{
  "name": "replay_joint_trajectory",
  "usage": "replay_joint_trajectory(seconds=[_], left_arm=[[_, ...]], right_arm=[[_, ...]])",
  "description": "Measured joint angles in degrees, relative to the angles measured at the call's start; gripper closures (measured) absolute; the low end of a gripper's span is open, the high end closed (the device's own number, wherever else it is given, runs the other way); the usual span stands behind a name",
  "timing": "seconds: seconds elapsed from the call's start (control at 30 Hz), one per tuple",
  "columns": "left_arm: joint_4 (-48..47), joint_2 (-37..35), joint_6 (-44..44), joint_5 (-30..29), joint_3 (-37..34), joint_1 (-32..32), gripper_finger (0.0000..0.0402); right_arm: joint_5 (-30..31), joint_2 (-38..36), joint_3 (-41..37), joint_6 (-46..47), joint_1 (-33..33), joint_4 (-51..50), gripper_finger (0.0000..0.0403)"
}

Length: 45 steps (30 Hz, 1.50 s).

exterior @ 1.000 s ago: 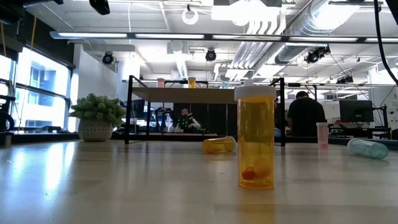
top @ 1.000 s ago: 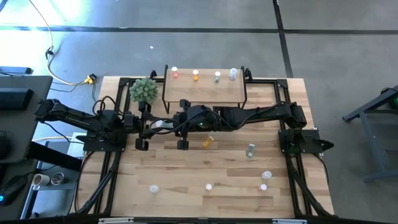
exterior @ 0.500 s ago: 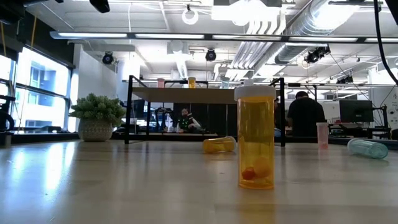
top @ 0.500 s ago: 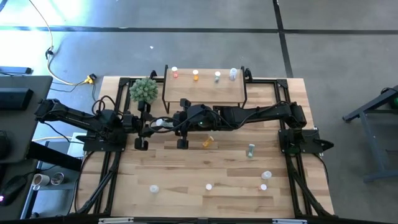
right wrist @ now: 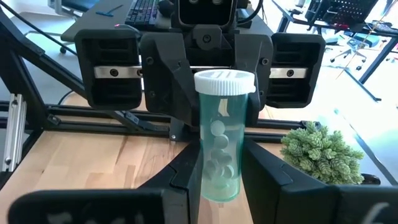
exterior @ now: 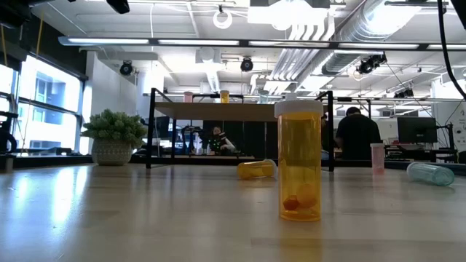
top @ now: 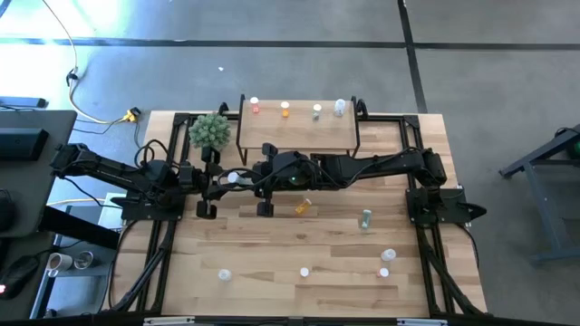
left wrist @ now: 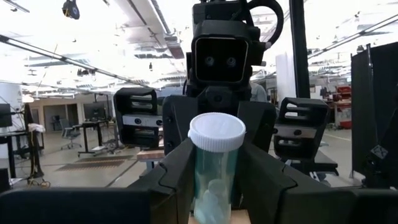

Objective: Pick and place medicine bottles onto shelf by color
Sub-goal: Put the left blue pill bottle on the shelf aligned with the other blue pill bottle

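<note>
Mid-air handover in front of the shelf (top: 297,133): the green bottle (right wrist: 219,158) is pinched by the right tool while the left tool (left wrist: 214,180) is still closing around it. The right tool should be spread only once the left grip is judged secure, with the bottle kept upright

Bright, even overhead light fills the scene. In the low view the ceiling strip lights (exterior: 240,42) glow white and the window (exterior: 44,102) at the left blows out, casting a pale sheen on the tabletop (exterior: 109,211). The near orange bottle (exterior: 299,161) is sharp; the room behind is softer. The left wrist view is overexposed along its ceiling, with blurred foreground fingers (left wrist: 186,171)
</note>
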Motion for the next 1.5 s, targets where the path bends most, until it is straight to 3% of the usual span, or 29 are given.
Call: replay_joint_trajectory(seconds=[0.23,0.67,1.13,1.37,1.5], left_arm=[[-0.14,0.00,-0.59,-0.09,0.00,0.00,0.0292],[-0.39,0.11,0.32,-3.02,-0.02,0.00,0.0237],[-0.42,0.11,0.48,-2.36,-0.11,-0.02,0.0309],[-0.44,0.13,0.52,-2.58,-0.13,0.00,0.0310],[-0.44,0.15,0.63,-2.80,-0.13,0.01,0.0310]], right_arm=[[-0.06,0.00,-0.02,1.07,0.00,1.17,0.0321],[0.03,0.00,-0.02,1.48,-0.07,1.22,0.0321],[0.22,0.00,-0.02,1.46,-0.07,0.57,0.0321],[0.64,0.00,0.00,0.58,-0.30,0.21,0.0320],[0.90,0.00,0.00,-0.31,-0.31,-0.14,0.0295]])
